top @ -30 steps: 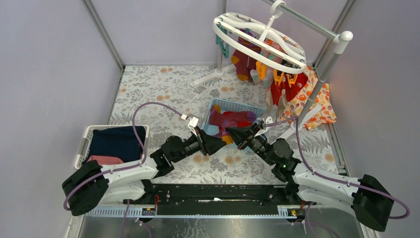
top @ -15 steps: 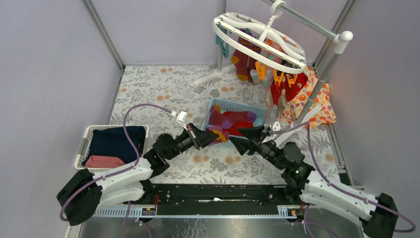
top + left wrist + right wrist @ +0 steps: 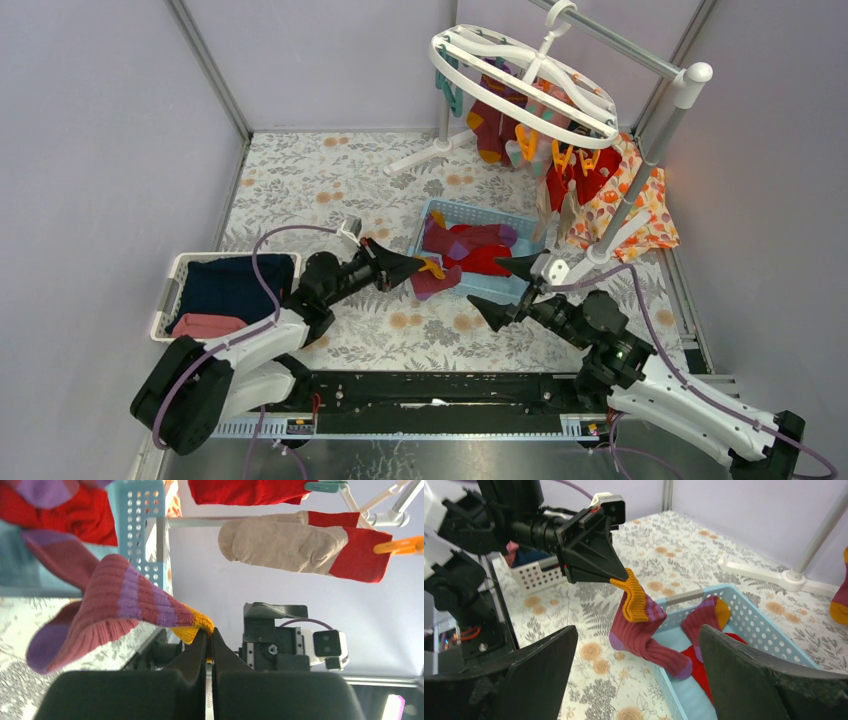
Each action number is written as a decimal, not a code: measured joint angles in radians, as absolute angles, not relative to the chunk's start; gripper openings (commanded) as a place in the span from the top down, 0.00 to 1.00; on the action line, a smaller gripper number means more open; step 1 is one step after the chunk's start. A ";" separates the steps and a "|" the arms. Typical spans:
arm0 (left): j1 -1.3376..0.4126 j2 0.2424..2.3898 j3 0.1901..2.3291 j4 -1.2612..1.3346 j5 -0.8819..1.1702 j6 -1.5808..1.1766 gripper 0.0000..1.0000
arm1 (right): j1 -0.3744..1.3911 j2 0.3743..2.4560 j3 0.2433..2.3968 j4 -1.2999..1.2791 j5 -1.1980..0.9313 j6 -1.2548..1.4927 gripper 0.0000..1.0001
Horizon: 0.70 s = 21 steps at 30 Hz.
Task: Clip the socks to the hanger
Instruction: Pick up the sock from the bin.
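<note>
Left gripper [image 3: 418,266] was clamped shut on the orange cuff of the striped sock [image 3: 432,281], which trailed over the basket [image 3: 470,210] rim. Right gripper [image 3: 488,285] gaped wide and empty at the sock's 4 o'clock. Suggested right pinch the cuff alongside and spread it flat before the hanger [image 3: 452,38] at 1 o'clock.

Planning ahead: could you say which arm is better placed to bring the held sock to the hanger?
Probably left: its jaws pinch the sock by the cuff; the right's jaws stand open, empty.
</note>
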State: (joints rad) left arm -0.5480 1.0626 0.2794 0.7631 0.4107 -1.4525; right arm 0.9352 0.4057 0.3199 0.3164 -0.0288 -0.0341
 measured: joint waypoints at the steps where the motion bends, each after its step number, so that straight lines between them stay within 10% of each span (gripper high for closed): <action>1: -0.546 1.082 0.279 0.764 0.430 -1.491 1.00 | 0.935 0.430 0.320 0.317 -0.036 -0.053 0.00; 21: -0.473 1.119 0.340 0.740 0.513 -1.703 1.00 | 1.019 0.656 0.325 0.345 -0.021 -0.387 0.00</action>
